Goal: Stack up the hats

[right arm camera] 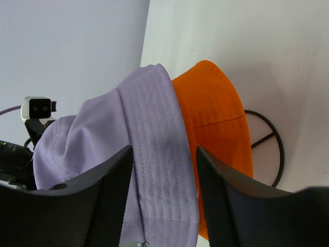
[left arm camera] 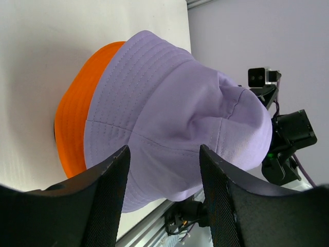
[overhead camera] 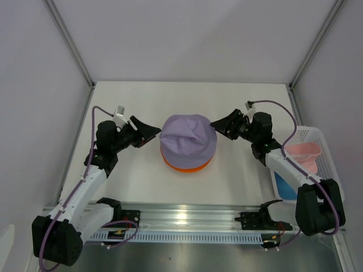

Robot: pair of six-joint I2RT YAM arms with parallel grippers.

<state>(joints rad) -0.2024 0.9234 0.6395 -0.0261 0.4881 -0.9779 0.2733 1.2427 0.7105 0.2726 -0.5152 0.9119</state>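
Finds left gripper [overhead camera: 154,134] at centre-left, fingers spread astride pale purple hat [overhead camera: 188,139] brim; cannot tell whether pinching. Finds that hat at centre, seated over orange hat [overhead camera: 184,166]. Finds right gripper [overhead camera: 216,124] likewise at centre-right, grip unclear; pink hat [overhead camera: 303,152] and blue hat [overhead camera: 283,184] in basket [overhead camera: 323,146] at right edge.

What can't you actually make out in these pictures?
- Orange hat: top view, mostly under the purple hat; only brim shows.
- Blue hat: top view, partly behind the right arm.
- Hat stand: right wrist view, only some wire base shows beyond the hats.
- Left gripper, right gripper: whether either pinches fabric is unclear in every view.
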